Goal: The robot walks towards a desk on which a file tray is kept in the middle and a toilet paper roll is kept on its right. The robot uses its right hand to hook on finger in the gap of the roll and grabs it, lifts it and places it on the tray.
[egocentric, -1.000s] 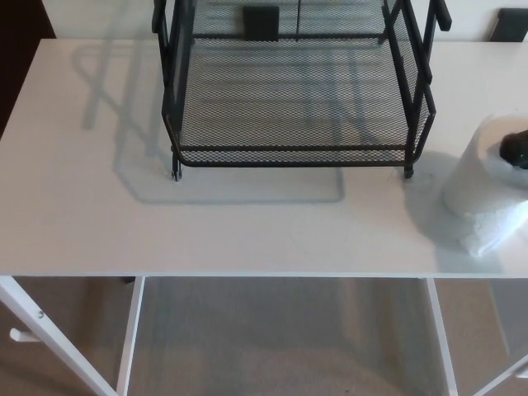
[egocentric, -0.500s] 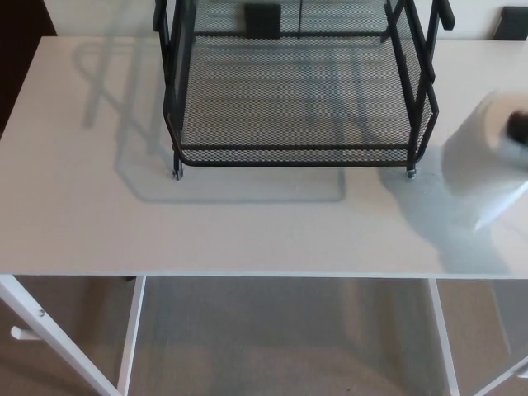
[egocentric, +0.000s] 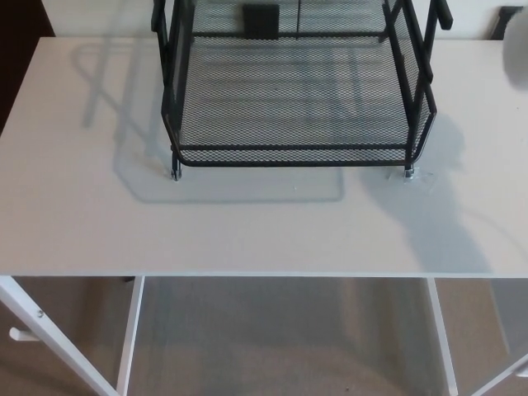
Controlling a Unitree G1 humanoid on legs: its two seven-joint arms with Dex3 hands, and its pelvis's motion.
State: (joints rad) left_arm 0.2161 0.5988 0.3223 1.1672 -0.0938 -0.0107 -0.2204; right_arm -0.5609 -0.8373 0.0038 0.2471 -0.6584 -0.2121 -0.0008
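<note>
You see the toilet paper roll (egocentric: 520, 43) only as a blurred pale edge at far right, apparently raised off the desk (egocentric: 82, 214) to clear the file tray (egocentric: 293, 154) wall; neither hand shows, so I cannot tell the grip.

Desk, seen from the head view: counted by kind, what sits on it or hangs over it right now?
Tray: 1
Roll: 1 (only a blurred edge shows at the right border)
Robot hand: 0 in view
Total: 2
</note>
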